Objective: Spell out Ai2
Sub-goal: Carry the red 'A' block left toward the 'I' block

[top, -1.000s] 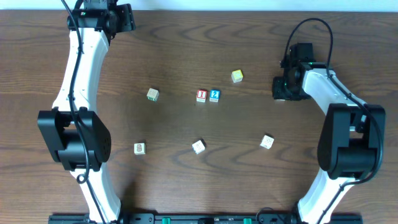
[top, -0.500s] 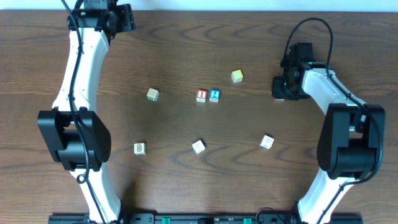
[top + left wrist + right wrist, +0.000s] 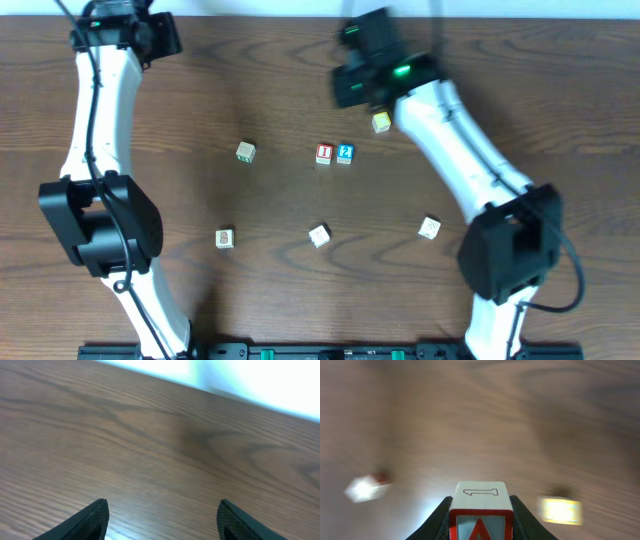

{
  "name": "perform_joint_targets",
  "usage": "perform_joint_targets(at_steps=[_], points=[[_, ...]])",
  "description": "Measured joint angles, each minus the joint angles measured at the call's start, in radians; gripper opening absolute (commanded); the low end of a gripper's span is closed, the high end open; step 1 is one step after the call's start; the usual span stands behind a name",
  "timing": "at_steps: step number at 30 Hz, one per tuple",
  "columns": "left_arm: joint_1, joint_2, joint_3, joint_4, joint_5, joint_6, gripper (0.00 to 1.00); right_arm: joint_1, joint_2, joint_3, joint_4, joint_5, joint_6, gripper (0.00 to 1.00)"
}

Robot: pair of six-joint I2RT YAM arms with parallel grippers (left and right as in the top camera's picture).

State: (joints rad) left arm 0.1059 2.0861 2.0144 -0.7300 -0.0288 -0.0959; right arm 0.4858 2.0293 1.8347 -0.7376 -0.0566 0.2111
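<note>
One block [image 3: 479, 496] sits in the right pincer [image 3: 479, 516], its 1 lying sideways.

The blue block [image 3: 345, 153] reads 2, the red block [image 3: 323, 153] perhaps 1; the close-up block [image 3: 481, 494] shows 1.

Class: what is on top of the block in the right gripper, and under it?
Nothing sits on the block; its top face shows an outlined 1. Below it, the frame cuts off the view.
</note>
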Motion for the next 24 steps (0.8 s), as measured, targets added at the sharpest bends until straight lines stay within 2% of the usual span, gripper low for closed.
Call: perform_joint_targets(at_steps=[3, 7, 14, 24], points=[[0.023, 0.0, 0.0, 0.0, 0.0, 0.0, 0.7, 0.112, 0.036, 0.027, 0.0, 0.005, 0.024, 0.01], [0.03, 0.0, 0.0, -0.001, 0.0, 0.0, 0.7, 0.187, 0.113, 0.034, -0.008, 0.005, 0.046, 0.01], [0.028, 0.0, 0.0, -0.001, 0.0, 0.0, 0.7, 0.192, 0.218, 0.034, -0.038, 0.016, 0.104, 0.01], [0.028, 0.0, 0.0, -0.002, 0.033, 0.0, 0.7, 0.192, 0.268, 0.034, -0.051, 0.087, 0.19, 0.01]])
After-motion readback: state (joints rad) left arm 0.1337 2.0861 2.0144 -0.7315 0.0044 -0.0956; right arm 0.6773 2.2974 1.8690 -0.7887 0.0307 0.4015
